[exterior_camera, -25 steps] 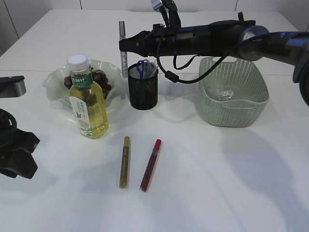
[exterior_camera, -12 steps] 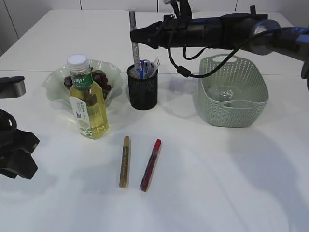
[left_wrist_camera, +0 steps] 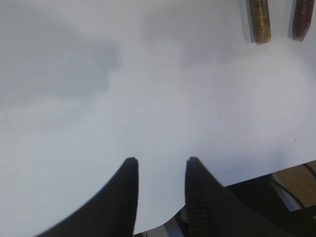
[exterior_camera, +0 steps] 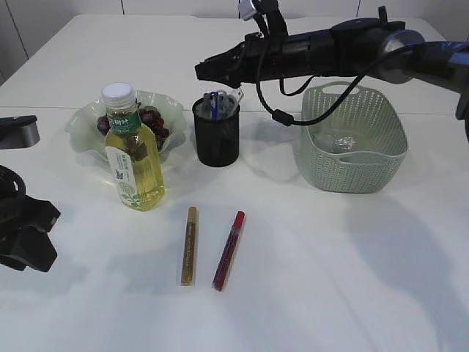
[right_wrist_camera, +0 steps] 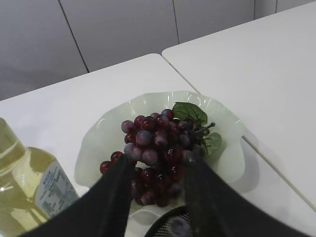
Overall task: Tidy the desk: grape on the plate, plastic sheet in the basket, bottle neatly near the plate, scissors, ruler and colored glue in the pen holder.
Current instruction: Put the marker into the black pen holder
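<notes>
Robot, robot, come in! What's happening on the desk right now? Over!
Right gripper open and empty above pen holder. Left gripper open, idle. Gold glue and red glue not yet picked up. Nothing in the way.

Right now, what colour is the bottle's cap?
White, on the bottle with yellowish liquid; the exterior view shows it best.

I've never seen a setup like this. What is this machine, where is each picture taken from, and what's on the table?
It is a robot with two arms, each ending in a two-fingered gripper. One picture looks at the white table from the front; the other two come from cameras on the wrists. The right gripper is open and empty above the pen holder, which has scissors in it. The left gripper is open over bare table. Also there: grapes on a plate, a bottle, a basket, and two glue pens, gold and red.
</notes>
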Motion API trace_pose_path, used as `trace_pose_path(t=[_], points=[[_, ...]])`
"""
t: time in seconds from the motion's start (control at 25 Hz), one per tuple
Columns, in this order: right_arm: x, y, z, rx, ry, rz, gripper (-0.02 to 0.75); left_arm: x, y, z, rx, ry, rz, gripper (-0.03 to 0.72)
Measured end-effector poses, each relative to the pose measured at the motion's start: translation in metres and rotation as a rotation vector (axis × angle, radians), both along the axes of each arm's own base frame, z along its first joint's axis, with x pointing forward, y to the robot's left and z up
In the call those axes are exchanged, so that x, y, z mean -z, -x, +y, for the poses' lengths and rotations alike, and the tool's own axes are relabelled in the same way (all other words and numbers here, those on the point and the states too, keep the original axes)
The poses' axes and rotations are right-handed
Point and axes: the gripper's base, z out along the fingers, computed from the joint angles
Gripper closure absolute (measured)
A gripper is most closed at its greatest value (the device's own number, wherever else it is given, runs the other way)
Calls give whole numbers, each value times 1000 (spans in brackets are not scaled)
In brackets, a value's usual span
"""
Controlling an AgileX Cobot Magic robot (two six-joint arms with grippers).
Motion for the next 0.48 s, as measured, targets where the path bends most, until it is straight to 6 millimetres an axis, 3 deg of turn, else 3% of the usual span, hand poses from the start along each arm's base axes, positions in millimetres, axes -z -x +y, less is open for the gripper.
trace_pose_path(t=[0.12, 0.28, 0.48], points=[[0, 1, 0, -11, -3, 6, 398, 0, 0, 0, 0, 0, 0, 449], [0, 2, -1, 8, -25, 104, 382, 0, 0, 0, 0, 0, 0, 449], [-31, 14, -8, 64, 87, 228, 381, 0, 0, 0, 0, 0, 1, 449]])
